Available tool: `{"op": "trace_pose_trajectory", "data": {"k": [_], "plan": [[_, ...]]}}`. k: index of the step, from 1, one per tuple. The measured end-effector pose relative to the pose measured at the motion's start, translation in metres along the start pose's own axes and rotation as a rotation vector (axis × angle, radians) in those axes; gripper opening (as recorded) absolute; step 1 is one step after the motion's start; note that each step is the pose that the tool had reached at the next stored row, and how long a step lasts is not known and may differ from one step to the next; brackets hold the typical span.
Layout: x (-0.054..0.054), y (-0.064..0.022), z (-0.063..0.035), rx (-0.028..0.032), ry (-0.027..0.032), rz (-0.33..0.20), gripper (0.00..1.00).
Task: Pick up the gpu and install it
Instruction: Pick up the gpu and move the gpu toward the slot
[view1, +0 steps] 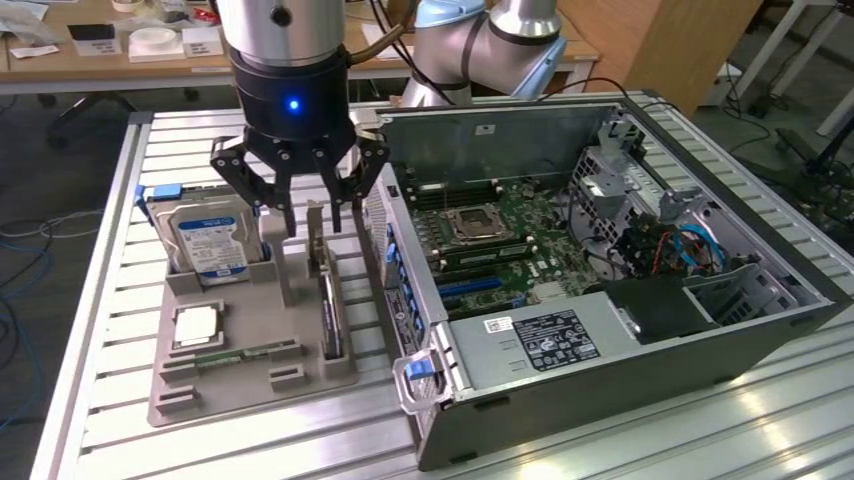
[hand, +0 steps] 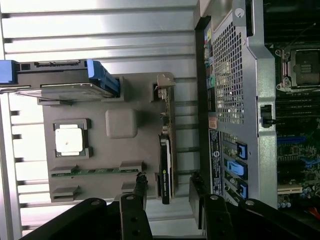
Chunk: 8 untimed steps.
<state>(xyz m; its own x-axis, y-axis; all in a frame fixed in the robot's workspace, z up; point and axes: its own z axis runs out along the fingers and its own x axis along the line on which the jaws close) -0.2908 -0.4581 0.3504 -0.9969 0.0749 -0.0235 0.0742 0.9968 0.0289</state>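
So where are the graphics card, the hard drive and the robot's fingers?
Graphics card (view1: 327, 290): exterior view, middle of its dark upper edge.
Hard drive (view1: 207, 240): exterior view, its blue-and-white label.
Fingers (view1: 282, 208): exterior view, lower part of one finger.

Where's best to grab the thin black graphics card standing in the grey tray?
By its exposed top edge, from straight above, pinching across the two flat faces: the thin black graphics card stands on edge, slotted in the grey plastic tray.
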Motion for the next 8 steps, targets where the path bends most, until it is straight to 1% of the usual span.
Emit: {"op": "trace_pose_trajectory", "data": {"k": [8], "plan": [[0.0000,0.0000,0.0011,0.0002,0.0001,0.000,0.47]]}}
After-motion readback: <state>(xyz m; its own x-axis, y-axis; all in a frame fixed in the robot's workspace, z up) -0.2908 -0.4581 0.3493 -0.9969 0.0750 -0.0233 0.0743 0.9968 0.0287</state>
